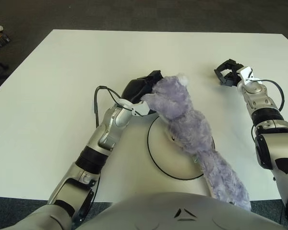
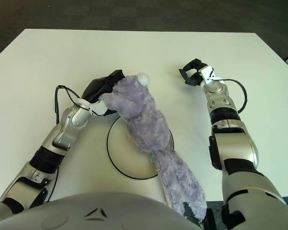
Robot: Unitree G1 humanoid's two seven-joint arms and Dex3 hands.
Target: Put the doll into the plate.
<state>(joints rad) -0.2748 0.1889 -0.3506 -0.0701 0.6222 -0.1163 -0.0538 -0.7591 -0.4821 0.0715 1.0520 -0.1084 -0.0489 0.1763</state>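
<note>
On the white table (image 1: pixel 48 96), mid-front, I'm holding the purple plush doll (image 1: pixel 185 124) with my left hand (image 1: pixel 143 91). Fingers are curled around the doll's upper end, just past the far-left rim of the white plate (image 1: pixel 161 158). That end is looking slightly lifted, though I can't say for sure. The doll is stretching diagonally across the plate: its middle is lying over the plate's centre and right side, and its long lower end is trailing off the near-right rim toward my torso. So it's partly on the plate, not fully in it.

My right hand (image 1: pixel 229 73) is sitting idle far right on the table side, well apart from the doll, fingers loosely spread and holding nothing.

Handling judgement: the doll is looking soft, floppy and light, with fuzzy fabric that grips well, no breakage risk. Being limp, it's sagging and draping wherever it isn't supported, so holding one end is leaving the tail dragging. I'm judging a grip nearer the thick middle would bunch it better and let it drop inside the rim. Otherwise the trailing end needs folding in. The plate is looking light too and could slide if the doll is dragged across it.
</note>
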